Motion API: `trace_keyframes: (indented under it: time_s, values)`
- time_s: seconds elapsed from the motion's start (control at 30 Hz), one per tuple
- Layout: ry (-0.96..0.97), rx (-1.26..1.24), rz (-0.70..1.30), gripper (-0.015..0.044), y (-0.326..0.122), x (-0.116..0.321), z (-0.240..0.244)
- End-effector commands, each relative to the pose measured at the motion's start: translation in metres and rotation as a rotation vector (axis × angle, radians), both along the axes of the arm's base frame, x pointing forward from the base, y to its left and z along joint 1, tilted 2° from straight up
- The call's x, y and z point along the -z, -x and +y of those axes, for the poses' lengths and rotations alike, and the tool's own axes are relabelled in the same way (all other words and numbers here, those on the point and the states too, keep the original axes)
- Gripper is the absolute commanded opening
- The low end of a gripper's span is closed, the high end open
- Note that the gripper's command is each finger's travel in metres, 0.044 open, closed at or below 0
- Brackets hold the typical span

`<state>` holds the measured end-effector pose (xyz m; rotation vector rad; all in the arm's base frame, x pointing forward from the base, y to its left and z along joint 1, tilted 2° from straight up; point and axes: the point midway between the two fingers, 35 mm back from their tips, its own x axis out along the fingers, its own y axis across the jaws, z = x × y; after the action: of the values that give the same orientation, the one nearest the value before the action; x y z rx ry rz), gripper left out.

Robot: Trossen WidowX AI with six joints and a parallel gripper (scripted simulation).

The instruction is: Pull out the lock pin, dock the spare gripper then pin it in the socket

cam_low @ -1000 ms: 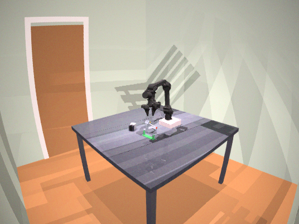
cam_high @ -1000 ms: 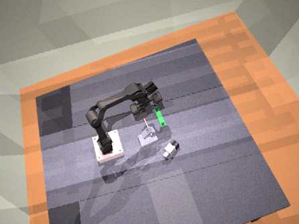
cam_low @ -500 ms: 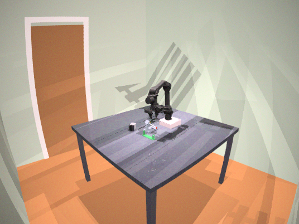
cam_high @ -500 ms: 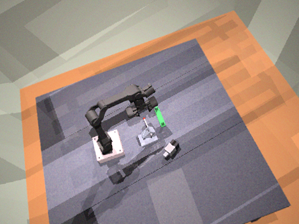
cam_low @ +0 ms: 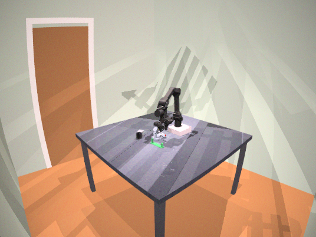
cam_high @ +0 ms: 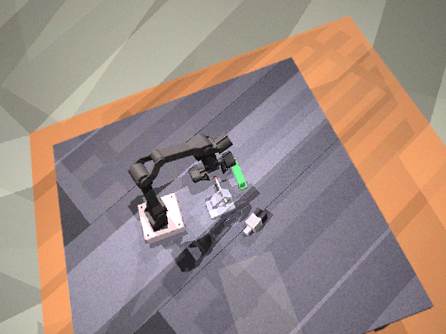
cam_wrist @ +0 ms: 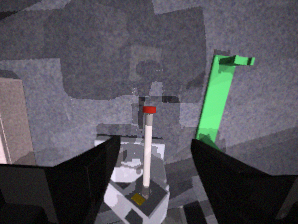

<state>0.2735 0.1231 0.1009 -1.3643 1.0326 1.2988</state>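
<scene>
From here, the pincer (cam_high: pixel 214 173) (cam_wrist: pixel 155 142) stands open by the mount (cam_high: pixel 220 208) (cam_wrist: pixel 131 175); the red-tipped pin (cam_high: pixel 217 183) (cam_wrist: pixel 147 155) juts from it, the spare gripper (cam_high: pixel 255 222) (cam_low: pixel 140 134) lies near it, and a green bracket (cam_high: pixel 239 174) (cam_low: pixel 157 144) (cam_wrist: pixel 216 100) sits beside it.

Lock pin (cam_high: pixel 218 184) (cam_wrist: pixel 147 155): white, red-tipped
Bracket beside pin (cam_high: pixel 240 175) (cam_low: pixel 157 144) (cam_wrist: pixel 216 100): plain green
Block beyond pin's mount (cam_high: pixel 255 222) (cam_low: pixel 140 134): white and black

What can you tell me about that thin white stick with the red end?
The slim white rod with a red cap looks smooth, perhaps plastic. Its capless end meets a greyish part of the pale grey mount; the capped end juts out free. The open black hand has its fingers on either side, seemingly not touching it.
</scene>
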Motion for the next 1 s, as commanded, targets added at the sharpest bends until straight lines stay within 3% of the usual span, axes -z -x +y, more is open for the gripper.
trace_keyframes:
  time_s: [0.0, 0.97]
  values:
    - [0.009, 0.004, 0.010, 0.0300, 0.001, 0.010, -0.001]
    - [0.009, 0.004, 0.010, 0.0300, 0.002, 0.055, -0.002]
